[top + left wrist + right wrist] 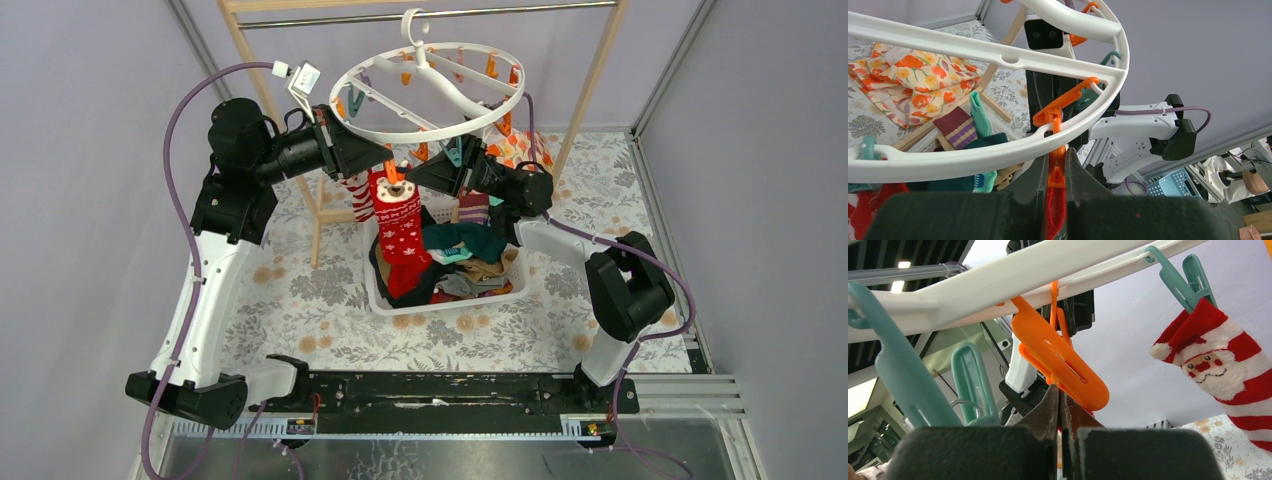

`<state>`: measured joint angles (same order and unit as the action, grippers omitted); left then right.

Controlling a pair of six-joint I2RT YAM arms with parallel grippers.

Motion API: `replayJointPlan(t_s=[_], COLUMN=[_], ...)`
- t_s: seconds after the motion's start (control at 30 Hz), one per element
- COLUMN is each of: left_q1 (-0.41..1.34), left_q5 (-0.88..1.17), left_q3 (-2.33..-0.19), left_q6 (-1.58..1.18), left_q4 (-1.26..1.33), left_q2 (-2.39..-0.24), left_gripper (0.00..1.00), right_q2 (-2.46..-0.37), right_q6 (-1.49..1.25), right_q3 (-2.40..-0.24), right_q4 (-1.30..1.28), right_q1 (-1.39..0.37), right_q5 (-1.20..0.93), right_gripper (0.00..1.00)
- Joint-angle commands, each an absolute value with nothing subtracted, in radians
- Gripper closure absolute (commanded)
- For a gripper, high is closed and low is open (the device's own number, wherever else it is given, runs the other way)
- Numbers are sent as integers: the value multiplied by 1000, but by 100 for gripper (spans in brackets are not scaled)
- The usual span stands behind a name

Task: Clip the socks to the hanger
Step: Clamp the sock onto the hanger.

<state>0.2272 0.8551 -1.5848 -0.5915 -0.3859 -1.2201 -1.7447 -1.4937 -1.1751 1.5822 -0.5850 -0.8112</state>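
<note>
Left gripper (1056,162) is clamped on the lower end of an orange clip (1056,177), one finger on each side and no gap. That clip hangs off the front rim of the hanger (998,152), and red fabric shows directly below it between my fingers. From above, that is the red sock with white pattern (400,235), hanging straight down from the clip over the white basket (450,298). Right gripper (1059,395) is fully closed, tips pressed together, pointing up just under a slanted orange clip (1063,365) on the ring. I can't tell if that is the same clip my left one holds, or whether any sock fabric is pinched between the tips. The two grippers face each other under the near edge of the ring, close together. The hanger hooks onto the metal bar (330,17) of the wooden rack (590,80) and sits tilted. A red-white striped Santa sock (1220,365) is pegged in a teal clip (1178,280) next along the rim. The remaining socks (470,255) are piled in the basket on the table (300,290). A floral orange cloth (918,75) lies behind the basket.
</note>
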Motion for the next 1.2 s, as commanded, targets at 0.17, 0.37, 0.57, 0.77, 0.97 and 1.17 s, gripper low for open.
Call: replayJointPlan(t_s=[0.17, 0.37, 0.57, 0.77, 0.97, 1.17], left_q1=[227, 227, 226, 227, 227, 226], left_q5=[916, 851, 807, 809, 790, 749], left_q3=[-1578, -1566, -1557, -1557, -1524, -1375], left_q6=[-589, -561, -567, -557, -498, -481], left_q4=[-337, -339, -338, -357, -419, -448], left_q2=[-1208, -1190, -1177, -1160, -1118, -1025], left_gripper=[100, 92, 57, 30, 21, 19], right_q2=[-1670, -1675, -1691, -1694, -1687, -1689], right_q6=[-1431, -1423, -1429, -1428, -1428, -1427], right_q3=[-1190, -1196, -1205, -1198, -1199, -1165], right_q4=[1717, 1717, 1715, 1715, 1715, 1708], right_q1=[-578, -587, -594, -595, -594, -595], right_q5=[-758, -751, -760, -753, -746, -728], right_gripper=[100, 100, 100, 100, 95, 87])
